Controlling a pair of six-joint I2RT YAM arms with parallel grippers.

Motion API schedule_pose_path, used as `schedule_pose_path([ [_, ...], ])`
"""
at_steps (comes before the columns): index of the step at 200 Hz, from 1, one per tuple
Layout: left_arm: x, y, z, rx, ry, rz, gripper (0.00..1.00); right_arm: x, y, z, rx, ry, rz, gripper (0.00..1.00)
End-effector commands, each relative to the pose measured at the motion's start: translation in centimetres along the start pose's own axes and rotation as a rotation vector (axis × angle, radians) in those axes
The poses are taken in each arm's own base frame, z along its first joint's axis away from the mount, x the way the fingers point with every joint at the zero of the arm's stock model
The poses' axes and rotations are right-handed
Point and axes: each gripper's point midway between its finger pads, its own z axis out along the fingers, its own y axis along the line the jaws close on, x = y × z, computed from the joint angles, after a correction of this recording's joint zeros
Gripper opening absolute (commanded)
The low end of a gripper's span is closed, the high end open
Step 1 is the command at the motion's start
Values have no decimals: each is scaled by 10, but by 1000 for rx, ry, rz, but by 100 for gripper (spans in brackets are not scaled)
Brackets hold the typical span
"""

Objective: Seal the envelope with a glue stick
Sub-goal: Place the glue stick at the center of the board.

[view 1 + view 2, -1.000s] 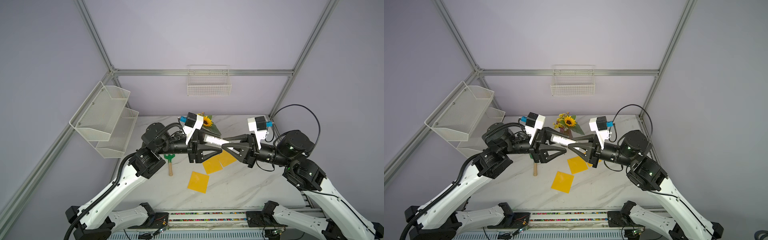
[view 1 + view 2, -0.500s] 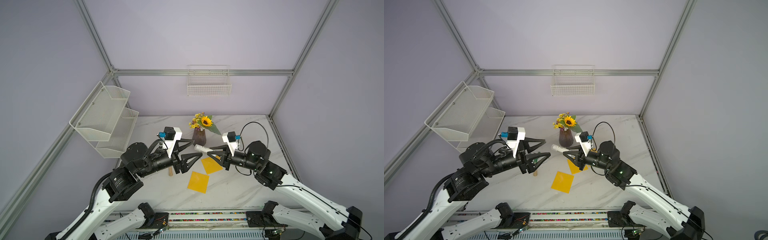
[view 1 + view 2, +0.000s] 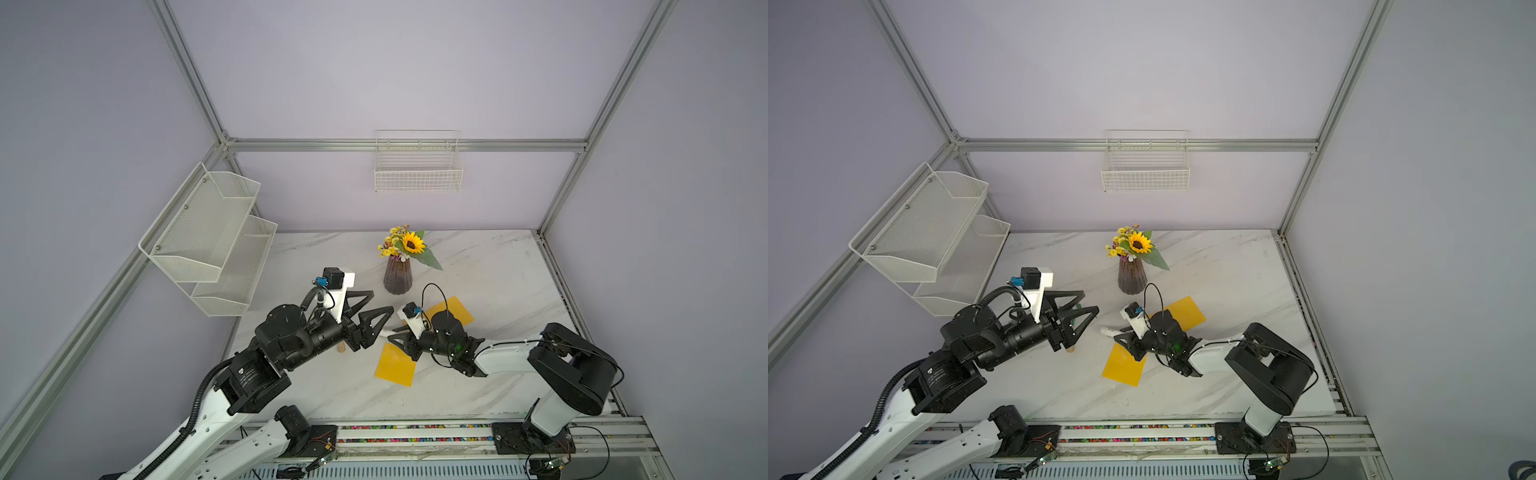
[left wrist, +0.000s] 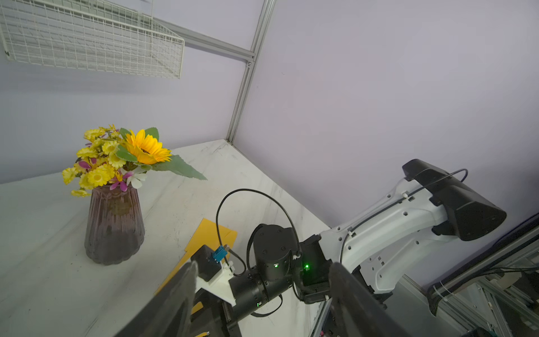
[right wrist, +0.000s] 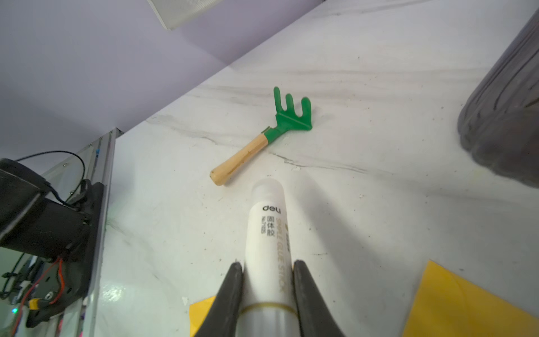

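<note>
My right gripper [image 5: 267,270] is shut on the glue stick [image 5: 268,233], a white cylinder with a printed label that juts forward from between the fingers, low over the marble table [image 3: 490,270]. In both top views the glue stick [image 3: 385,332] [image 3: 1108,331] points left toward my left gripper [image 3: 382,302] [image 3: 1091,302]. That gripper hangs open and empty a short way off; in the left wrist view [image 4: 262,272] it looks at the right arm. One yellow envelope [image 3: 395,365] [image 3: 1124,366] lies flat just in front of the right gripper [image 3: 397,336]. Another yellow envelope [image 3: 453,311] lies behind it, partly covered by the arm.
A green toy rake [image 5: 262,137] with a wooden handle lies left of the glue stick, mostly under the left gripper in the top views. A dark vase of flowers [image 3: 398,279] stands behind the grippers. A mesh shelf [image 3: 208,237] hangs at left and a wire basket [image 3: 417,166] on the back wall.
Both arms came down from high up near the camera, where the grippers met at the glue stick. The left gripper let go and pulled back left; the right carried the stick down to the table.
</note>
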Motion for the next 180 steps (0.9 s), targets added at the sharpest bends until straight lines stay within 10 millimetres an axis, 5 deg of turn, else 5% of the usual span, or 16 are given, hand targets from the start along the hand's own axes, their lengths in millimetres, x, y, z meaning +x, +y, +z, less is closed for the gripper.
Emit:
schedule_pose_path([
  [1, -20, -4, -7, 8, -93, -47, 72, -25, -5, 19, 18, -128, -63, 0],
  [44, -10, 7, -6, -36, -83, -75, 72, -1, -26, 47, 69, -87, -82, 9],
  [88, 0, 27, -3, -131, -63, -83, 73, 0, -34, 49, 109, -81, -90, 35],
  [143, 18, 85, -3, -456, -1, -32, 78, -44, -45, 13, 197, -144, -92, 46],
  [180, 33, 133, -8, -718, 32, 63, 88, -67, -78, -32, 354, -154, -51, 56],
])
